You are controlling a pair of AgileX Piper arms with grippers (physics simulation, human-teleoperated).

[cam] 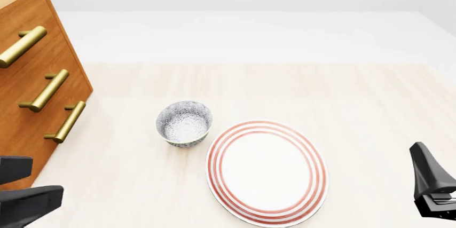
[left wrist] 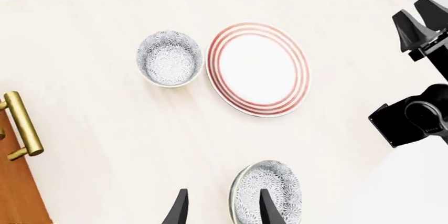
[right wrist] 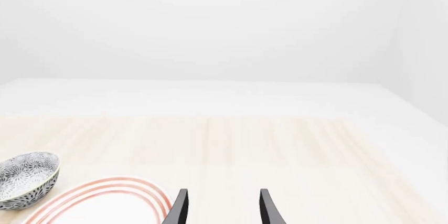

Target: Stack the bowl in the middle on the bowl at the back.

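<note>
The bowl in the middle (left wrist: 280,177), grey-and-white speckled with a cream rim, appears only in the left wrist view. It lies just below my left gripper (left wrist: 222,211), which is open, with one finger (left wrist: 269,208) over the bowl. The front view does not show this bowl. The bowl at the back (cam: 183,123) (left wrist: 169,58) (right wrist: 24,179) has the same pattern and stands upright beside the plate's far left edge. My right gripper (right wrist: 222,208) is open and holds nothing, low at the front right, next to the plate.
A red-ringed white plate (cam: 267,170) (left wrist: 259,69) (right wrist: 98,203) lies between the two arms. A wooden dresser (cam: 32,78) with brass handles (left wrist: 24,124) stands along the left side. The right arm (left wrist: 420,77) crosses the left wrist view.
</note>
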